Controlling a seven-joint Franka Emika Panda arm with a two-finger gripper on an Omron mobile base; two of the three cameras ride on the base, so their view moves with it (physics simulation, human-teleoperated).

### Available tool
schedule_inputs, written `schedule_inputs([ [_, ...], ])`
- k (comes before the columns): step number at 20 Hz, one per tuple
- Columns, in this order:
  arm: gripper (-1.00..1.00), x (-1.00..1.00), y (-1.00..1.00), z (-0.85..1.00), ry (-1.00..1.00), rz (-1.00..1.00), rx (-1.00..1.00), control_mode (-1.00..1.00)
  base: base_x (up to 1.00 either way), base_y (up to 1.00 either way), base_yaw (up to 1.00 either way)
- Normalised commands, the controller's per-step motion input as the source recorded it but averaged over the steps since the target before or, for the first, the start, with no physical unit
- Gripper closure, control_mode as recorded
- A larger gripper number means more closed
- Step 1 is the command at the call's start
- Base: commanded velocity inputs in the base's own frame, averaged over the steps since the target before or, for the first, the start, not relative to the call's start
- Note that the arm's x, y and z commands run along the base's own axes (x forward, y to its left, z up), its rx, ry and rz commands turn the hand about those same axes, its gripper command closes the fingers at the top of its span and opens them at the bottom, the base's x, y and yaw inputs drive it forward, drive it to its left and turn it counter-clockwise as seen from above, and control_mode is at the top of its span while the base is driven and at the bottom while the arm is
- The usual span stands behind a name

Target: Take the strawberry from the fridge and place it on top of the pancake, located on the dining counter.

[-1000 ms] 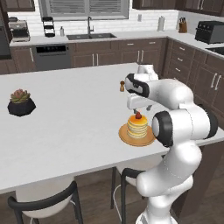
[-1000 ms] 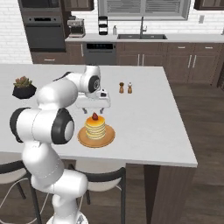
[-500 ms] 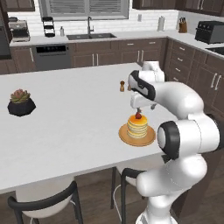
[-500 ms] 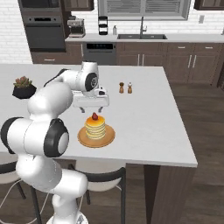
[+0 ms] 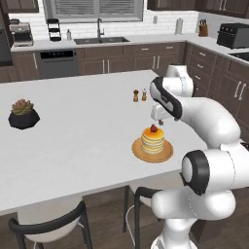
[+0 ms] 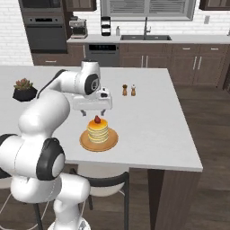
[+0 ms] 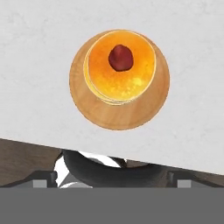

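Since it is lying free, strawberry point(image 7: 120, 57): sitting atop the pancake point(image 7: 120, 70).
Gripper point(image 6: 95, 111): hovering above the stack, fingers apart, gripping nothing.
Plate point(image 7: 118, 116): resting on the dining counter point(image 5: 73, 136), near its edge.

i see even, bright rendered light, no visible shadows under the plate point(image 5: 152, 151), no glare, slightly soft detail.

White dining counter point(image 5: 73, 146) with plate point(image 5: 152, 151), potted succulent point(image 5: 22, 114), two shakers point(image 5: 139, 95).
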Motion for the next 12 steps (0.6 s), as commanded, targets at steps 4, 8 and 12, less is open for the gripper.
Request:
schedule_inputs([
  [4, -1.00, -0.31, -0.13, 0.09, -0.07, 0.00, 0.01, -1.00, 0.00, 0.00, 0.00],
  [8, -1.00, -0.24, -0.03, 0.00, -0.09, 0.00, 0.00, -1.00, 0.00, 0.00, 0.00],
  [12, -1.00, -0.22, -0.14, 0.00, -0.12, 0.00, 0.00, -1.00, 0.00, 0.00, 0.00],
])
